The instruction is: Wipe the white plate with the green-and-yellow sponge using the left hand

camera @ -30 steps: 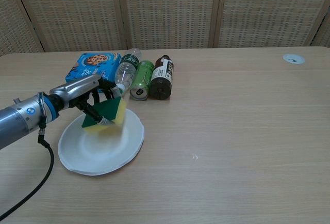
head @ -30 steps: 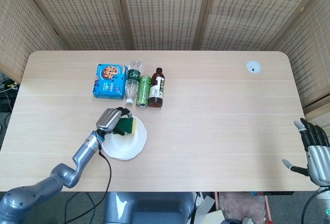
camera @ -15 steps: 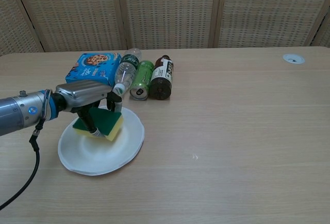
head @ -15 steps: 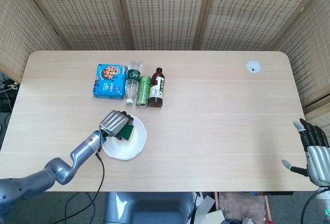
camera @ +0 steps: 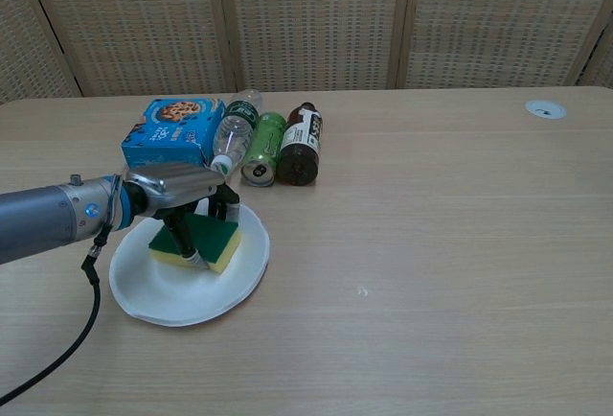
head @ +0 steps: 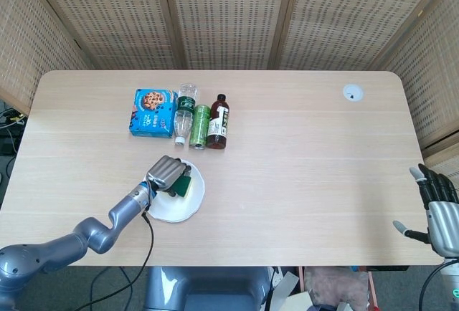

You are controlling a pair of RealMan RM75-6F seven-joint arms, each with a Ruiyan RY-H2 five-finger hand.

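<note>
since the earlier frames the left hand (camera: 182,196) has come down and brought the green-and-yellow sponge (camera: 196,242) from a tilted, lifted pose to lying flat, green face up, on the white plate (camera: 235,277). its fingers (camera: 192,243) curl over the sponge's far and near edges and grip it from above; in the head view the left hand (head: 166,175) hides most of the sponge (head: 183,185), leaving only a green corner showing over the plate (head: 179,209). the plate sits on the wooden table (camera: 431,224) near its front-left part, close in front of the row of items

behind the plate lie a blue cookie box (camera: 172,131), a clear water bottle (camera: 231,132) on its side, a green can (camera: 261,148) on its side and a dark bottle (camera: 301,143) on its side, all just beside one another. a small round grommet (camera: 545,108) is set in the far right of the tabletop

the right hand (head: 439,211) shows only in the head view, off the table's right front corner, its fingers apart and holding nothing. a black cable (camera: 67,339) hangs from the left arm across the table edge
</note>
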